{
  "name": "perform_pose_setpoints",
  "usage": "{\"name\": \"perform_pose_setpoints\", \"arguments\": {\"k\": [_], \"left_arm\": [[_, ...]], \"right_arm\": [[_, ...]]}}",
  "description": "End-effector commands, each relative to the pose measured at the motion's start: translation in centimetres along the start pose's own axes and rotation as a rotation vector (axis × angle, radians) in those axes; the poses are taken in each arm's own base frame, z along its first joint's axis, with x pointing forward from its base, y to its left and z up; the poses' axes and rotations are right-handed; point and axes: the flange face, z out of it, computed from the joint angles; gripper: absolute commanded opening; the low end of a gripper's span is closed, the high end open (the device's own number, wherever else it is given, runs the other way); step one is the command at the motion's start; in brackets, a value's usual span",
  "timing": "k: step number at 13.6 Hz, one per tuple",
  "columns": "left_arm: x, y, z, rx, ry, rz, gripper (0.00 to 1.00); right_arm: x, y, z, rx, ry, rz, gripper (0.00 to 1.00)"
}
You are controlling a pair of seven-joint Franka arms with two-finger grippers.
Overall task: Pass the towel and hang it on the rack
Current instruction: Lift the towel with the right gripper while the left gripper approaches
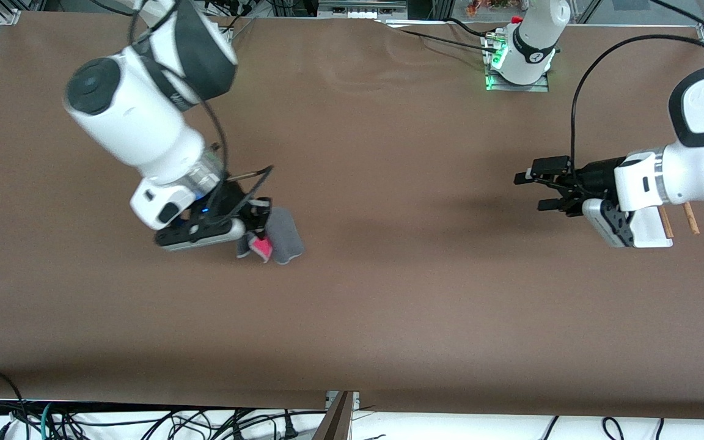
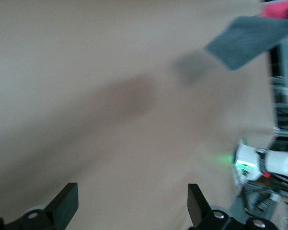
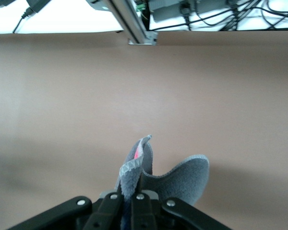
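Note:
My right gripper (image 1: pixel 258 237) is shut on the dark grey towel (image 1: pixel 283 235) and holds it high above the table at the right arm's end. A pink patch shows at the pinched fold. In the right wrist view the towel (image 3: pixel 182 177) bunches up between the closed fingers of the gripper (image 3: pixel 133 189). My left gripper (image 1: pixel 528 190) is open and empty, over bare table at the left arm's end, pointing toward the towel. In the left wrist view its gripper (image 2: pixel 132 206) frames bare table, with the towel (image 2: pixel 249 40) farther off. Two wooden rods of the rack (image 1: pixel 690 218) show past the left wrist; its base is hidden.
The brown table (image 1: pixel 388 293) stretches between the two grippers. The left arm's base (image 1: pixel 526 58), with a green light, stands at the table's edge by the robots. Cables (image 1: pixel 144 421) lie off the edge nearest the front camera.

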Motion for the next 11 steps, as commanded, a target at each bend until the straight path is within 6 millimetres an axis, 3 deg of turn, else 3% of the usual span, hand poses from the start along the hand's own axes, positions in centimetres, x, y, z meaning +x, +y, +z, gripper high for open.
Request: {"name": "perform_pose_setpoints", "arguments": {"k": [1, 4, 8, 11], "left_arm": [[1.0, -2.5, 2.4, -0.117, 0.063, 0.123, 1.0], [0.2, -4.2, 6.9, -0.179, 0.186, 0.218, 1.0], [-2.5, -7.2, 11.1, -0.284, 0.329, 0.402, 1.0], [-3.2, -9.3, 14.2, -0.332, 0.427, 0.472, 1.0]], "right_arm": [[-2.4, -6.8, 2.3, 0.001, 0.038, -0.03, 0.0], [-5.3, -12.6, 4.3, 0.024, 0.095, 0.03, 0.0], [-8.0, -16.7, 4.6, 0.062, 0.108, 0.048, 0.0], [-9.5, -19.2, 4.3, 0.111, 0.13, 0.071, 0.0]]}}
